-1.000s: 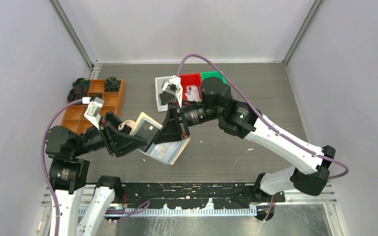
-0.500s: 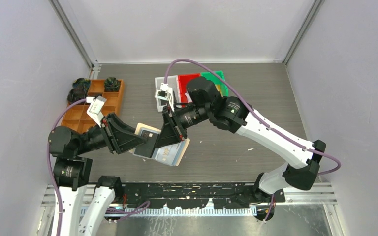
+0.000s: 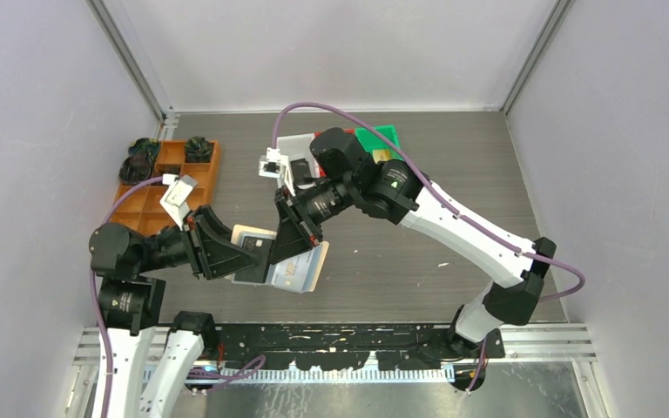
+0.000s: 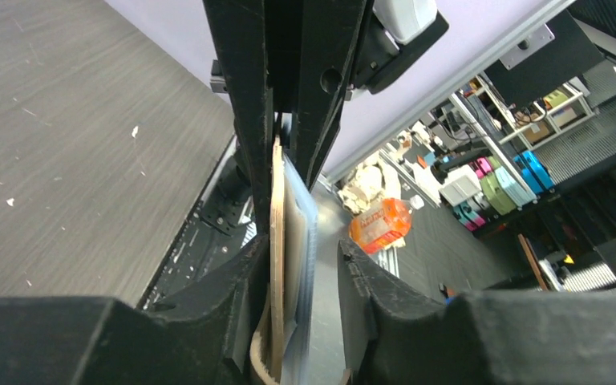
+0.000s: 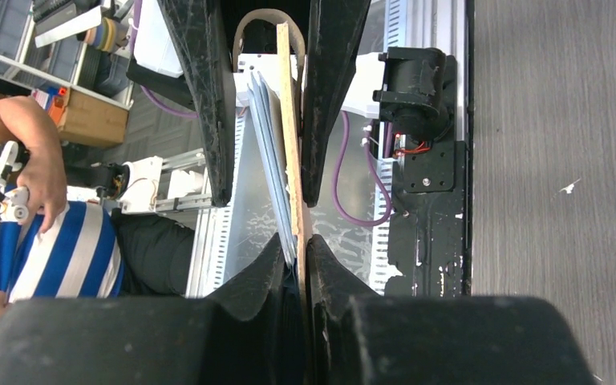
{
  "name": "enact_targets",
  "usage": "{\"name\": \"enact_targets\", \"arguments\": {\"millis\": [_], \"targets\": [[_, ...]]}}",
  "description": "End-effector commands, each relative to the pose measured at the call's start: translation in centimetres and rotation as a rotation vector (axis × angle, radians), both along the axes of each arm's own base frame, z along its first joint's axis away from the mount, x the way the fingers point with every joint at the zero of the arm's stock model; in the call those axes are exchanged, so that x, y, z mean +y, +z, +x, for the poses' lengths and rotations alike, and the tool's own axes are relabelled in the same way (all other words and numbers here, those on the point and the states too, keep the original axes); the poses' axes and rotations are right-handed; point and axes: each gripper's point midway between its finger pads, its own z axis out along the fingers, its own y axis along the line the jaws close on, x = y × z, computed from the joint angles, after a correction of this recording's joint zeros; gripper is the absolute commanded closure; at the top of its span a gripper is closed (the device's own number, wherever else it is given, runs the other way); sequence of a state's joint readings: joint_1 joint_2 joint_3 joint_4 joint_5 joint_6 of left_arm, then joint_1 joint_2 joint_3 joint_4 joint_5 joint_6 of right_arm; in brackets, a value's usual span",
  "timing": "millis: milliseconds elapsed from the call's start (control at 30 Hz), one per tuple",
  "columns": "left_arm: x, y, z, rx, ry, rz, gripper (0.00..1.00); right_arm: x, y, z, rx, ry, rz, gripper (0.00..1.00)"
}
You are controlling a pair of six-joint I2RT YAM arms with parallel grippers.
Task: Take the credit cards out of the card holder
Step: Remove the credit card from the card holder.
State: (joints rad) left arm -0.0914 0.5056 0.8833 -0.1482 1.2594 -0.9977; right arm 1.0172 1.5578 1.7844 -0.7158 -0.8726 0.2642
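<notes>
Right tool [image 5: 295,249] pinches the holder [image 5: 287,120] shut. Left tool [image 4: 301,253] straddles its cards [image 5: 263,144], jaws open, not yet clamped. Next it likely must close on one card alone and slide it out.

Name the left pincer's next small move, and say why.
Probably close the left pincer fully: it stands apart from the credit cards on one side, while the right pincer is clamped on the card holder, bracing it for a pull.

One card holder [image 3: 296,272]; one wooden compartment tray [image 3: 174,157]; cards [image 5: 266,152] inside, count unclear.
</notes>
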Motion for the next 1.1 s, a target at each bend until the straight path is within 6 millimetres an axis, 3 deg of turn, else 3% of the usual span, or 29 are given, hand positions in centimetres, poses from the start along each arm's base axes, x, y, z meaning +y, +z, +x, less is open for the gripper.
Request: {"name": "enact_targets", "arguments": {"millis": [0,100,400,467,533,600,733,867,933,1067], "targets": [[0.0,-0.5,-1.0,0.003,-0.075,0.020,0.62,-0.2,3.3,-1.0,-0.044,0.069,0.111,0.99],[0.0,-0.8,-1.3,0.022,-0.108,0.032,0.65,-0.3,3.1,-1.0,-0.050,0.074,0.101,0.99],[0.2,-1.5,-1.9,-0.010,-0.169,0.067,0.94,0.3,3.0,-0.9,-0.037,0.096,0.084,0.99],[0.1,-1.3,-1.7,-0.032,-0.151,0.071,1.00,0.5,3.2,-0.7,-0.034,0.098,0.090,0.91],[0.1,-1.2,-1.4,-0.058,-0.129,0.077,1.00,0.7,3.4,-0.4,-0.031,0.083,0.102,0.79],[0.1,-1.1,-1.1,-0.081,-0.103,0.082,1.00,0.6,3.5,0.6,-0.012,0.044,0.117,0.62],[0.3,-1.6,1.1,-0.084,0.023,0.100,1.00,-0.6,6.2,3.6,-0.046,-0.105,0.242,0.42],[1.2,-3.6,4.4,-0.028,0.231,0.165,1.00,-3.7,9.0,9.3,-0.080,-0.440,0.285,0.35],[1.5,-3.9,5.3,-0.016,0.272,0.174,1.00,-4.7,9.9,9.9,-0.073,-0.495,0.325,0.35],[1.8,-3.2,6.3,-0.018,0.331,0.167,1.00,-5.1,9.8,8.9,0.027,-0.497,0.348,0.37]]}}
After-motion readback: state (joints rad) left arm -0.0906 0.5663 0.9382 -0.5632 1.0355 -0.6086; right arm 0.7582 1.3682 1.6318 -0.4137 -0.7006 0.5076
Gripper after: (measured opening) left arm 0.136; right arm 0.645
